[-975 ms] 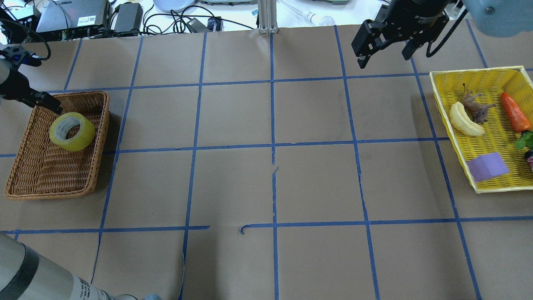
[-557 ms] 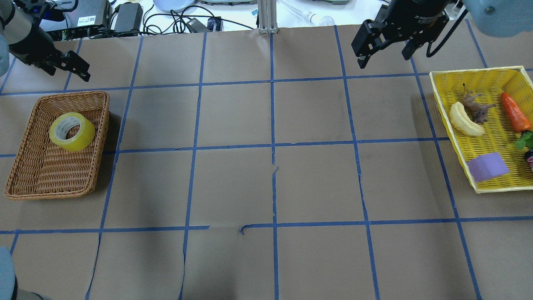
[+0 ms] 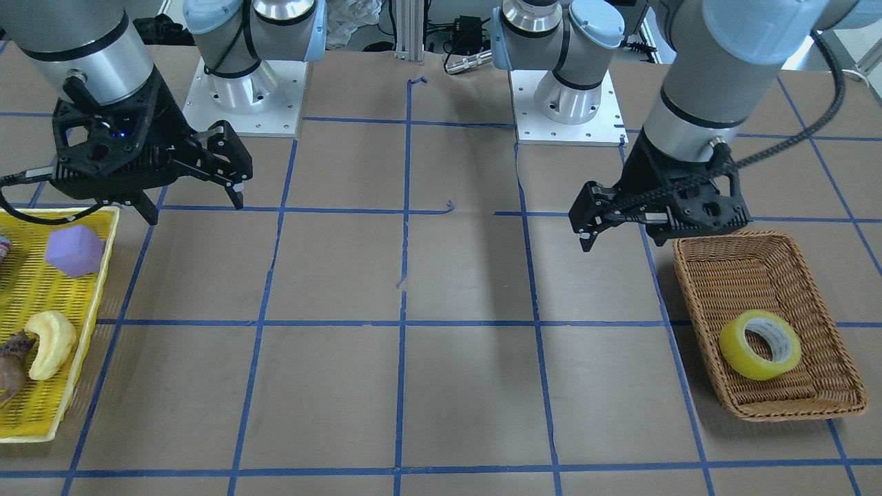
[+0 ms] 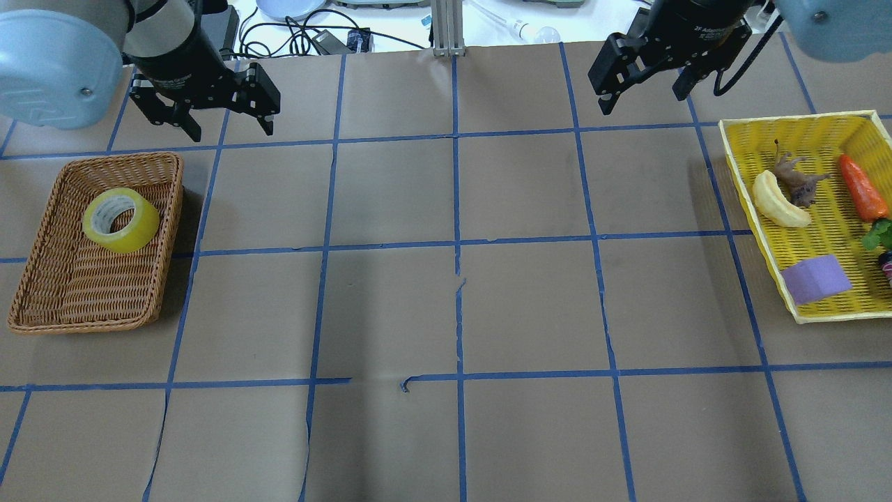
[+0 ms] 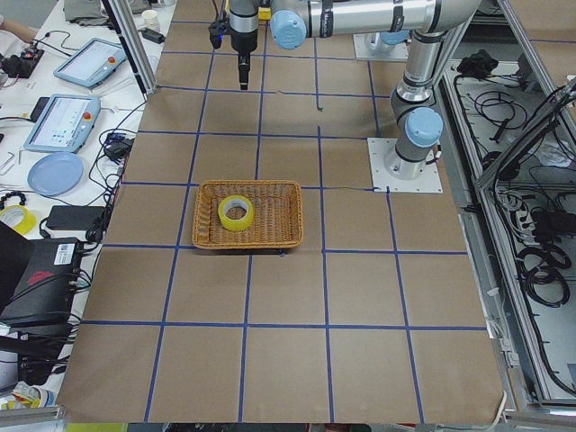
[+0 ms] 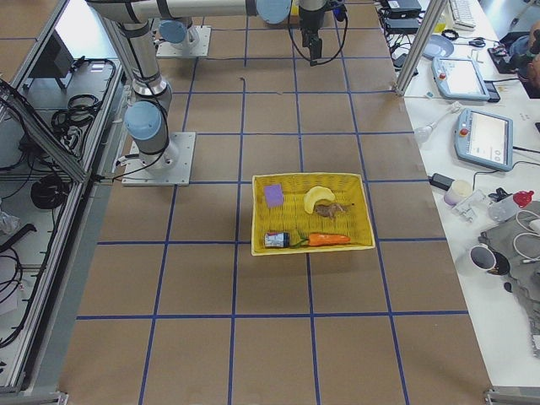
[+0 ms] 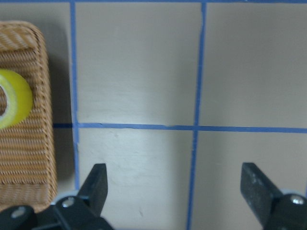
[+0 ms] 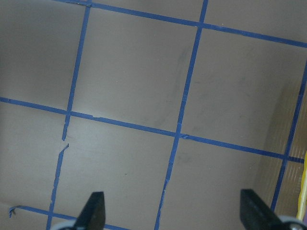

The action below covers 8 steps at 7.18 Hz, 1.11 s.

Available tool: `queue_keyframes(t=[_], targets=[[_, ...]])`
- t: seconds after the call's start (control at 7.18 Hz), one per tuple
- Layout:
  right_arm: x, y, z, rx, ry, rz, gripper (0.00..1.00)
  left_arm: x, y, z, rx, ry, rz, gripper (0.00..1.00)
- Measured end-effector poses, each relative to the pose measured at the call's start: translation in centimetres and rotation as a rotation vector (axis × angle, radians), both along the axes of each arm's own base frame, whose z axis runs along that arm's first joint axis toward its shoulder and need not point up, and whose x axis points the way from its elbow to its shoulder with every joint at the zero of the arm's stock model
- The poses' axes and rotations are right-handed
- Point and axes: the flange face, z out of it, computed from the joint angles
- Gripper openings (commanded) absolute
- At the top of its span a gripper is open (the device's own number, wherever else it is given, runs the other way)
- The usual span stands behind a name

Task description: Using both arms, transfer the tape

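Observation:
The yellow tape roll (image 4: 120,219) lies in the brown wicker basket (image 4: 77,293) on the table's left side. It also shows in the front view (image 3: 760,344), the exterior left view (image 5: 236,212), and at the left edge of the left wrist view (image 7: 12,98). My left gripper (image 4: 230,129) is open and empty, hanging above the table beyond the basket's far right corner, apart from the tape. My right gripper (image 4: 641,101) is open and empty over the far right of the table. Both wrist views show the jaws spread wide, left (image 7: 175,187) and right (image 8: 173,211).
A yellow plastic basket (image 4: 794,117) at the right edge holds a pale crescent toy (image 4: 779,201), a carrot (image 4: 863,187), a purple polyhedron (image 4: 815,279) and other small items. Brown paper with blue tape gridlines covers the table. Cables and devices lie beyond the far edge.
My left arm has swung from over the wicker basket's left rim toward the far side and to the right. The tape stays in the basket. The right arm has not moved.

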Motion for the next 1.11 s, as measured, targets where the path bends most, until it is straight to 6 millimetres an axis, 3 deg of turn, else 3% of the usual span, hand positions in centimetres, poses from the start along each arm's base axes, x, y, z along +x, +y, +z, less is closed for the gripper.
queue_keyframes(t=[0.28, 0.56, 1.11], targets=[[0.0, 0.0, 0.0, 0.0, 0.0, 0.0, 1.0, -2.0, 2.6, 0.7, 0.014, -0.005, 0.004, 1.0], [0.0, 0.0, 0.0, 0.0, 0.0, 0.0, 1.0, -2.3, 4.2, 1.2, 0.013, -0.006, -0.01, 1.0], [0.0, 0.0, 0.0, 0.0, 0.0, 0.0, 1.0, -2.3, 5.0, 1.7, 0.004, -0.001, -0.033, 1.0]])
